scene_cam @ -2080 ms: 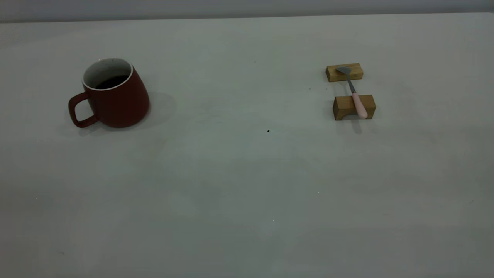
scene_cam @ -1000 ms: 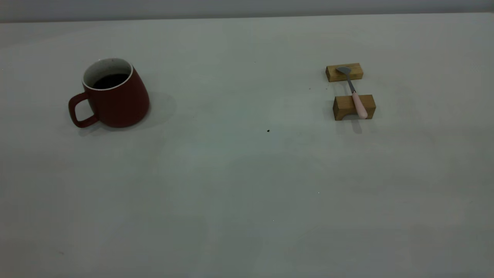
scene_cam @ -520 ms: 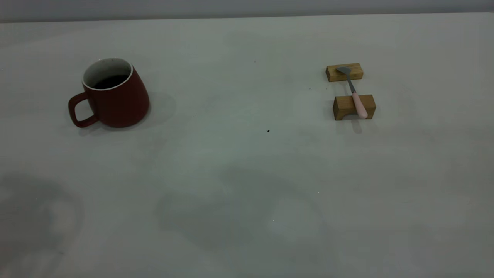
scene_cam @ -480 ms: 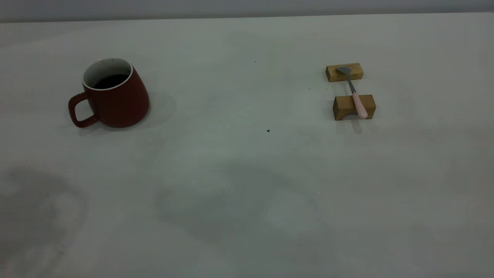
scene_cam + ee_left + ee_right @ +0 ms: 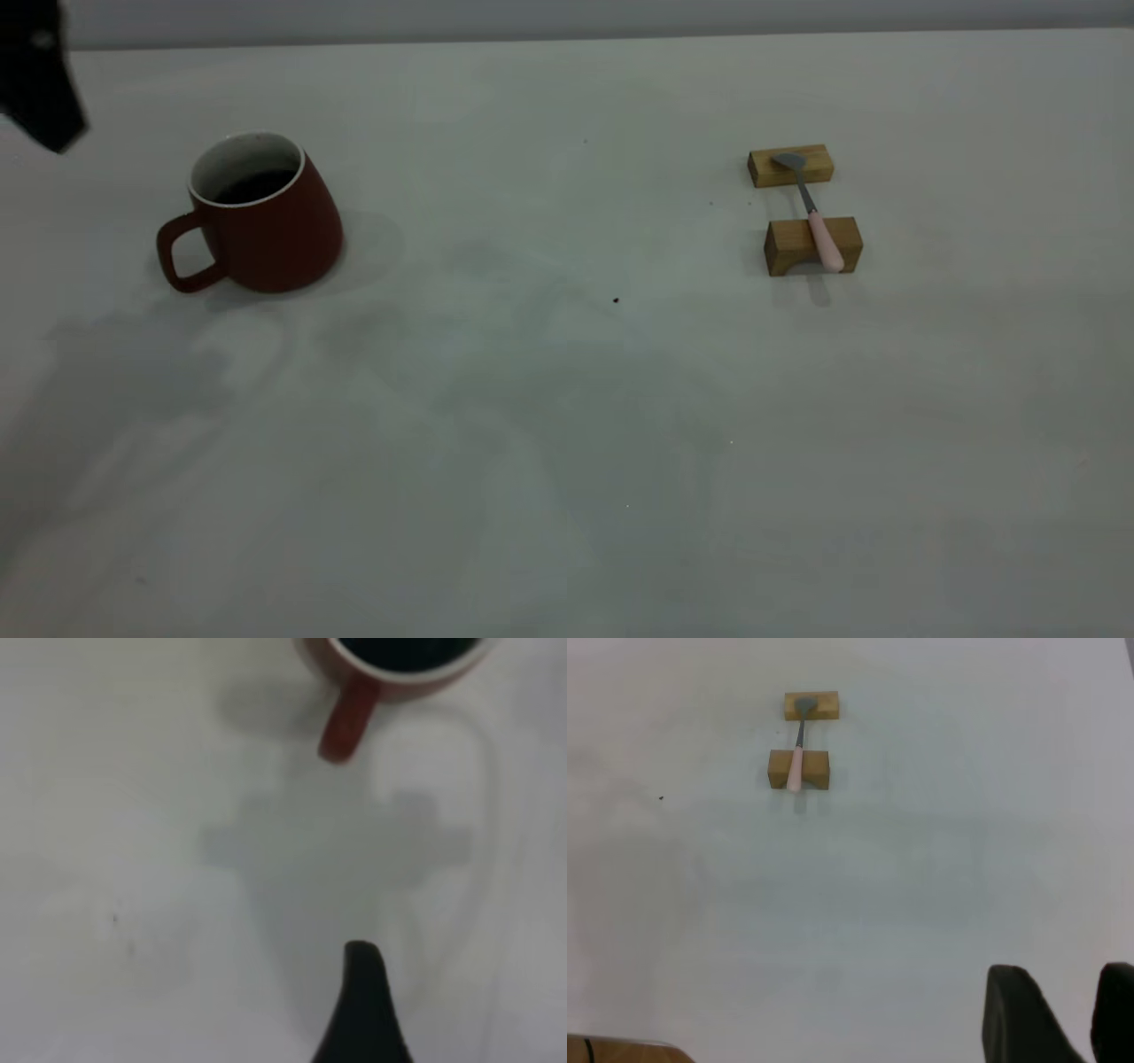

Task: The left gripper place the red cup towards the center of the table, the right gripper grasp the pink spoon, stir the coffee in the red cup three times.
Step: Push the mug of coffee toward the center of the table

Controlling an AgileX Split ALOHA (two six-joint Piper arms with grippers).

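The red cup stands upright at the table's left, its handle toward the near left, with dark coffee inside. My left gripper hangs above and to the left of the cup, apart from it. It is open: in the left wrist view one black finger shows, short of the cup's handle. The pink spoon lies across two wooden blocks at the right. My right gripper is far from the spoon, fingers slightly apart, holding nothing.
The two wooden blocks bear the spoon, bowl on the far block and handle on the near one. A tiny dark speck lies near the table's middle. A brown edge shows at a corner of the right wrist view.
The left arm's black end has come into the exterior view at the upper left, and its shadow has moved up the table toward the cup. Cup and spoon have not moved.
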